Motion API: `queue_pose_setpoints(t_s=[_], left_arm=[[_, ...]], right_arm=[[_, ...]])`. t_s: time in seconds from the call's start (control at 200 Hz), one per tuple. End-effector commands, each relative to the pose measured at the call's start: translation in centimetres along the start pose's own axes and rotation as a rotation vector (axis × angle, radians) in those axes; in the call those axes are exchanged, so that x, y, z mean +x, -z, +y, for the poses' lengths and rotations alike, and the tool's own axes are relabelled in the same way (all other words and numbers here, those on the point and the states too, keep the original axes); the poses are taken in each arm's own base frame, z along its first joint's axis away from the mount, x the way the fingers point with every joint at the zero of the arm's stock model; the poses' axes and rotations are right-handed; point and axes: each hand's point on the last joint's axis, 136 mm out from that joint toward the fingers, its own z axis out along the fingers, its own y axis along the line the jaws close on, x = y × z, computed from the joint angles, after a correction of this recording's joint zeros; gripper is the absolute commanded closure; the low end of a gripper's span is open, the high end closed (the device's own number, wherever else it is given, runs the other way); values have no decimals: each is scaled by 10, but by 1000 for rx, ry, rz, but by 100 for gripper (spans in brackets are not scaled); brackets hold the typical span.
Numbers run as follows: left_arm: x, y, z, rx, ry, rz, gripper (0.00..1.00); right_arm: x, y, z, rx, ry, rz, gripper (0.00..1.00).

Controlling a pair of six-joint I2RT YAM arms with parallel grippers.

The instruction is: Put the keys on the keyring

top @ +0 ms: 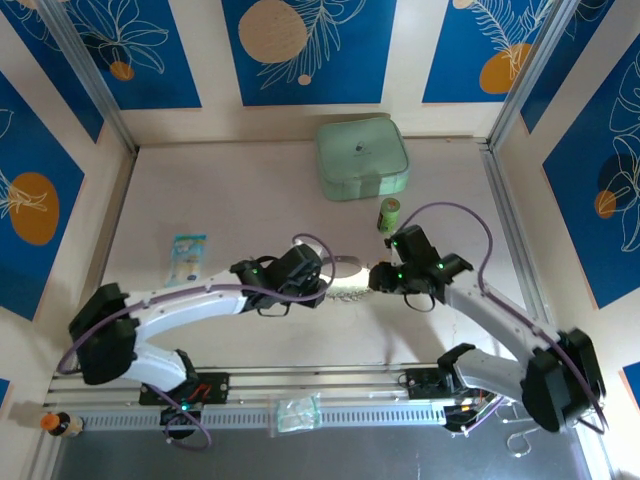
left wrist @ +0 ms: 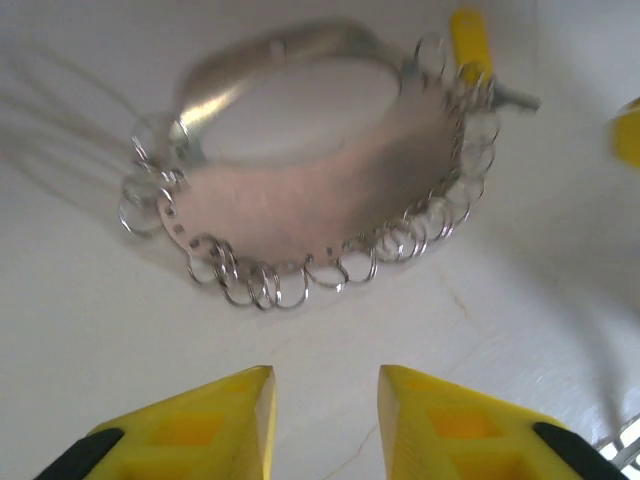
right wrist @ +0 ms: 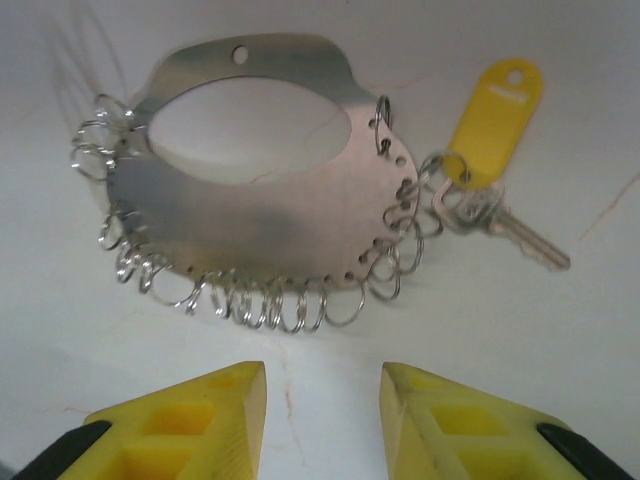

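Observation:
The keyring (right wrist: 250, 215) (top: 347, 290), a flat silvery oval plate edged with small wire loops, lies on the table between both grippers. One of the keys (right wrist: 497, 105), with a yellow plastic head and a metal blade, rests at the plate's right edge, its small ring among the edge loops. In the left wrist view the keyring (left wrist: 310, 195) has the yellow key head (left wrist: 470, 40) behind it. My left gripper (left wrist: 325, 385) is open just short of the loops, holding nothing. The right gripper (right wrist: 322, 375) stands open on the opposite side, also empty.
A pale green square case (top: 362, 158) sits at the back of the table, with a green cylinder (top: 388, 214) standing in front of it near my right arm. A small packet (top: 187, 255) lies at the left. Patterned walls close in three sides.

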Motion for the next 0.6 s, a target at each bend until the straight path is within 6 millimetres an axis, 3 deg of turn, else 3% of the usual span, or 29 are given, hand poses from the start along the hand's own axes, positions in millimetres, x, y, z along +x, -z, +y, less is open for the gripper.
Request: queue_pose_setpoints(t_s=[0.0,0.14,0.315,0.465,0.595], left_arm=[[-26,21,14,-44,4,-183,65],[-34,42,31,-67,13,-319,62],[-30,52,46,-80,21,-378,62],[-25,55,54,-88,35,-401,62],[-17,52,57,-82,43,-388,60]], right_arm=[[-19,-11,-2,58,55,14,65],[-35,-36,-9,130,62,66,67],[-48,-58,-15,201,65,118,71],[-53,-65,-16,227,64,136,73],[-51,-59,0,204,89,125,73]])
